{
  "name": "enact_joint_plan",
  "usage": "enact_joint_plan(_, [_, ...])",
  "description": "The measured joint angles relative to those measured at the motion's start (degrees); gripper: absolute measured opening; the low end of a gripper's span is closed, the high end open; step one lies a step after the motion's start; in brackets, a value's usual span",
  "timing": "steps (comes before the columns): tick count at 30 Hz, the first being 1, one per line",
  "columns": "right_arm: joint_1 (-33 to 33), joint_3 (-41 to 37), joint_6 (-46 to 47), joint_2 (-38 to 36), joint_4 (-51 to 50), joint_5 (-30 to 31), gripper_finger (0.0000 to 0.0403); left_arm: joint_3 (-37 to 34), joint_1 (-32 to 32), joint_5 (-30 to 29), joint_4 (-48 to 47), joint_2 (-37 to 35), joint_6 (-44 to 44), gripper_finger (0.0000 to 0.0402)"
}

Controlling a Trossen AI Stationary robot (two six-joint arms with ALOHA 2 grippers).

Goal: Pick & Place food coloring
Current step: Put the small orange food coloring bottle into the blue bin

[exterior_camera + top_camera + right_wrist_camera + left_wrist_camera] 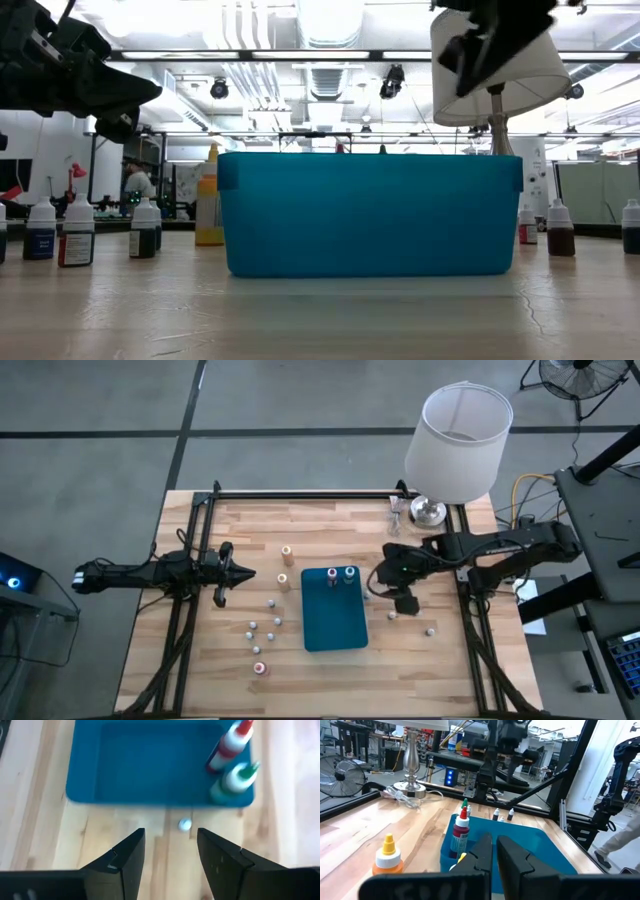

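Partly open and holding nothing, the right gripper (167, 852) hovered just beside the teal tray (335, 622), evidently lined up over a small whitish bottle (185, 824) of food coloring on the table, while the left gripper (243, 572), fingers nearly together and empty, waited apart.

Teal tray (335, 628), white-shaded lamp (458, 430)

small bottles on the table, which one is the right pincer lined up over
The small white-capped bottle just outside the teal tray, apart from the rest. The open right pincer frames it between its fingers, while the two taller bottles stand inside the tray.
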Motion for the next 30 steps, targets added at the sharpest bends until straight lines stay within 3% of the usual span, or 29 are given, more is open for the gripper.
enact_joint_plan(12, [6.3,-7.8,2.9,-2.3,-0.6,-3.1,0.0174,0.0,0.0,0.0,0.0,0.0,0.0,0.0])
enact_joint_plan(30, [6.9,-12.2,-4.6,4.5,4.6,-3.2,0.0174,0.0,0.0,0.0,0.0,0.0,0.0,0.0])
